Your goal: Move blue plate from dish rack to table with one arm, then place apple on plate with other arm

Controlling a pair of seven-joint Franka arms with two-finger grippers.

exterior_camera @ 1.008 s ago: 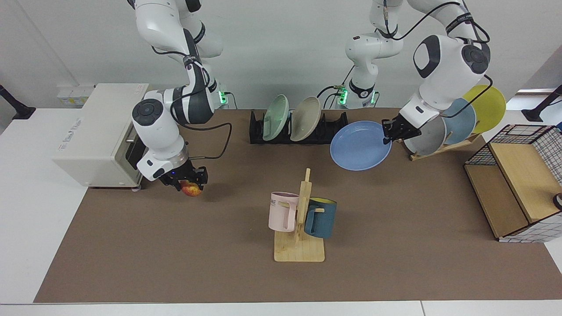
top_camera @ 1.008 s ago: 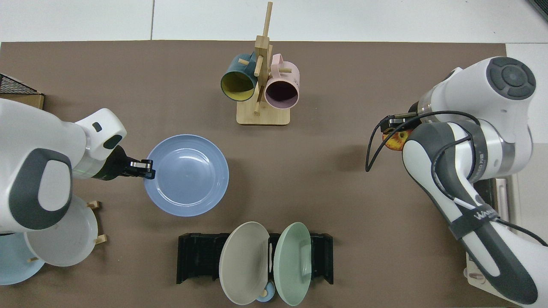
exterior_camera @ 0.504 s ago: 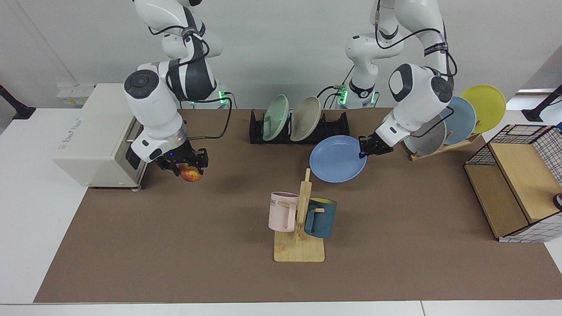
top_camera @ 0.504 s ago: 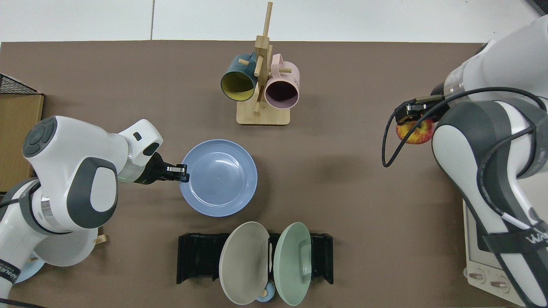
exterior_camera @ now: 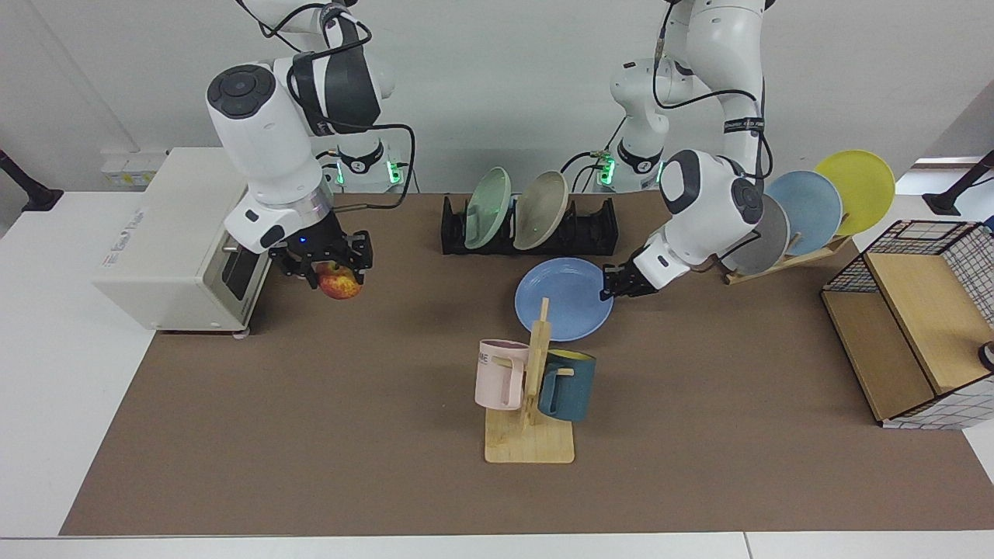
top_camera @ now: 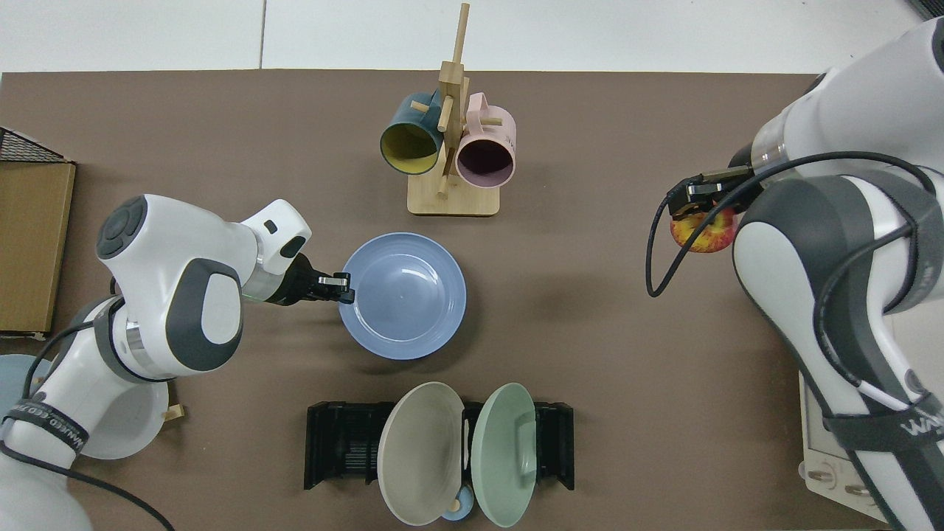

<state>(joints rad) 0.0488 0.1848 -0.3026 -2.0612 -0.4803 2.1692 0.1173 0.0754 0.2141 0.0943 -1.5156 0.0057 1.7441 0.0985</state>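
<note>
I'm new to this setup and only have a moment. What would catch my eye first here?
The left gripper pinches the rim of the blue plate low over the middle of the table, between the dish rack and the mug stand. Off to the side by the toaster oven, the right gripper holds the apple in the air.

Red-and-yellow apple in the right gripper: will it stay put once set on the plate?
Probably not by itself: the round red-and-yellow apple could roll. The round blue plate, held by the left gripper, has a shallow rim that likely stops it. Release it low.
</note>
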